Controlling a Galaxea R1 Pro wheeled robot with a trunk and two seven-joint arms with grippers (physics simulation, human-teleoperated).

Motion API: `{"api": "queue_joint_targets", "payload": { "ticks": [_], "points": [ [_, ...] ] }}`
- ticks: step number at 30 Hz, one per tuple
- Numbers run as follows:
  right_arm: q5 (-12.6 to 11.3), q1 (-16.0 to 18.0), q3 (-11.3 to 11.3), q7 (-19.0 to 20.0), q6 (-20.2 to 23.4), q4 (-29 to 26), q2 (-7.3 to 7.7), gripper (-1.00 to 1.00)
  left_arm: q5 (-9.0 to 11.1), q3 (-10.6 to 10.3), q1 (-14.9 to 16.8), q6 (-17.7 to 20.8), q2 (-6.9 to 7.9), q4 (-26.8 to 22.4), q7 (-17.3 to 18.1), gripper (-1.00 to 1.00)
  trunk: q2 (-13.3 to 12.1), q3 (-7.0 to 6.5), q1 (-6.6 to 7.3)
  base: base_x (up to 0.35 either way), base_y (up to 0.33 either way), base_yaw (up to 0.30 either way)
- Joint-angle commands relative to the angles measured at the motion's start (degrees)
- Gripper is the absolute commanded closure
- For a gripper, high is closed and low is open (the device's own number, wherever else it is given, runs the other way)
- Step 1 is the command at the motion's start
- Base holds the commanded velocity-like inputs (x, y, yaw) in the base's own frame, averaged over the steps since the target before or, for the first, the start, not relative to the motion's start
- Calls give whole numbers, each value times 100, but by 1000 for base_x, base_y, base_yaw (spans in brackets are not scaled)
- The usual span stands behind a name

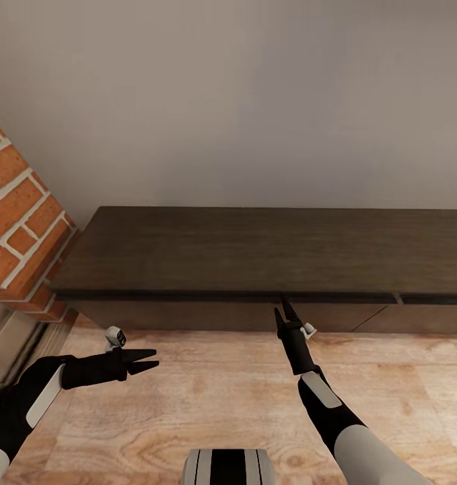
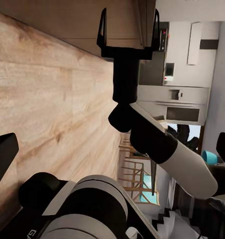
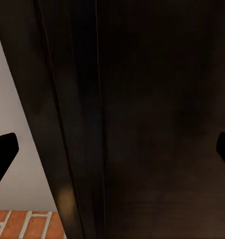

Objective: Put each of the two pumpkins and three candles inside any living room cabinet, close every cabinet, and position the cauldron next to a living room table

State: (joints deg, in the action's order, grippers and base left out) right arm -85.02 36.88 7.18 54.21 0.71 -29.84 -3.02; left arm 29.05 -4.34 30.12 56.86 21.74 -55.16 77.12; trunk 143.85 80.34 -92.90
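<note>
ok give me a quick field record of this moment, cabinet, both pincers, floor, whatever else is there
cabinet: long, low, dark brown, against the wall; fronts look shut
right pincer: open, empty, tips at the cabinet's top front edge
left pincer: open, empty, over the floor, pointing toward the right arm
floor: light wood planks
brick wall: by the cabinet's left end
task items: none seen

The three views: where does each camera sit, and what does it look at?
Head view: from the robot's head, down at the cabinet, with the left gripper and right gripper.
Left wrist view: on the left arm, looking across the floor at the right gripper.
Right wrist view: on the right arm, close against the cabinet.
Shared: the cabinet.
</note>
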Motion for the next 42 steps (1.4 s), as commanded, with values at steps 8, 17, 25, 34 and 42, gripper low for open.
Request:
{"api": "queue_joint_targets", "payload": {
  "ticks": [8, 17, 25, 34, 42],
  "points": [
    [-58, 3, 29, 13, 8, 4, 3, -100, 29, -15, 3, 54, 0, 4, 6, -100, 1, 4, 1, 13, 0, 0],
    [-54, 3, 36, 11, 19, 6, 3, -100, 22, -15, 3, 54, -2, -1, 6, -100, 1, 4, 1, 14, 0, 0],
    [-52, 3, 37, 9, 17, 4, 3, -100, 22, -23, 3, 54, -3, 4, 8, -100, 1, 4, 1, 13, 0, 0],
    [-56, 3, 37, 6, 17, 4, 3, -100, 22, -18, 3, 54, -3, -3, 6, -100, 1, 4, 1, 33, 0, 0],
    [-50, 3, 37, 3, 17, 4, 3, -100, 26, -15, 3, 54, 2, 5, 6, -100, 1, 4, 1, 14, 0, 0]
  ]
}}
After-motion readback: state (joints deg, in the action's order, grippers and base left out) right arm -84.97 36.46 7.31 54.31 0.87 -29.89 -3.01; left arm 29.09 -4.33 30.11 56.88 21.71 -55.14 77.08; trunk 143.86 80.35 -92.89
